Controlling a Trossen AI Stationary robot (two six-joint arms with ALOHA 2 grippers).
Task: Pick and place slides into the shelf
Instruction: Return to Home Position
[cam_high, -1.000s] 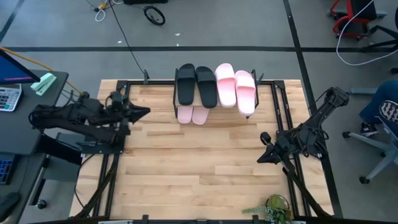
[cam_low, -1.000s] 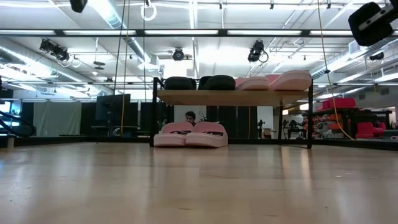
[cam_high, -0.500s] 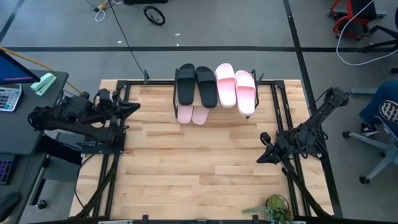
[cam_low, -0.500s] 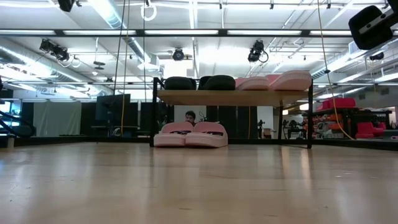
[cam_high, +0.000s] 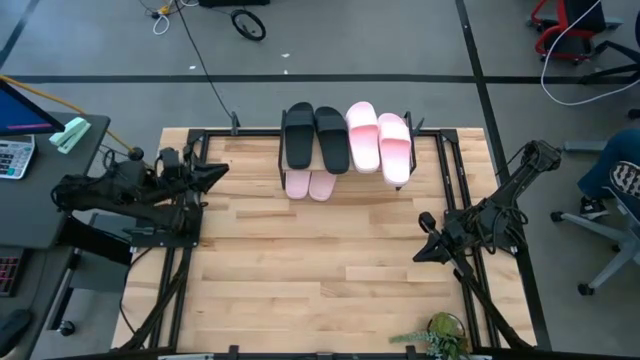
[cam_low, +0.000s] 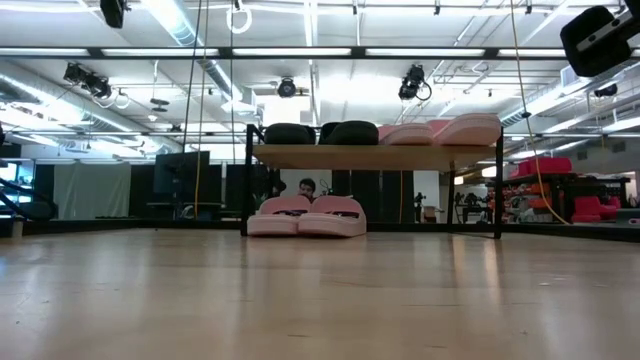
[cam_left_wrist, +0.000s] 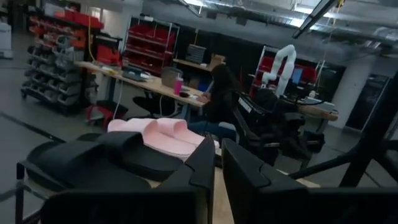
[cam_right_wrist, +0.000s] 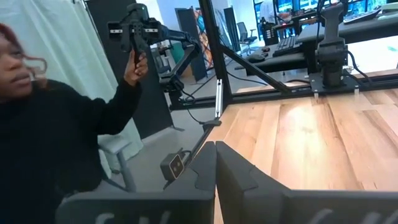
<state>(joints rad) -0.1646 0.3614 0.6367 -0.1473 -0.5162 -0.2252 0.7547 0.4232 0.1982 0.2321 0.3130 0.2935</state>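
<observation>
At the far edge of the bench (cam_high: 320, 290), midway along it, the shelf (cam_low: 375, 157) carries two black slides (cam_high: 299, 135) and two pink slides (cam_high: 363, 135) side by side on its top board. Another pink pair (cam_low: 305, 217) sits on the bench beneath it, toward the shelf's left end. None of these has shifted over the last second. What has changed is the left gripper (cam_high: 218, 170), which has drawn back from the shelf's side toward the left edge of the bench and now hangs there, well apart from the shelf. With all six slides stowed, the placing looks finished, and only the retreat to rest seems to remain. Its fingers (cam_left_wrist: 205, 171) are pressed nearly together with a thin slit between them, clenched on nothing and touching nothing. The right gripper (cam_high: 419, 254) waits by the right edge of the bench where it was, likewise closed up and empty.
</observation>
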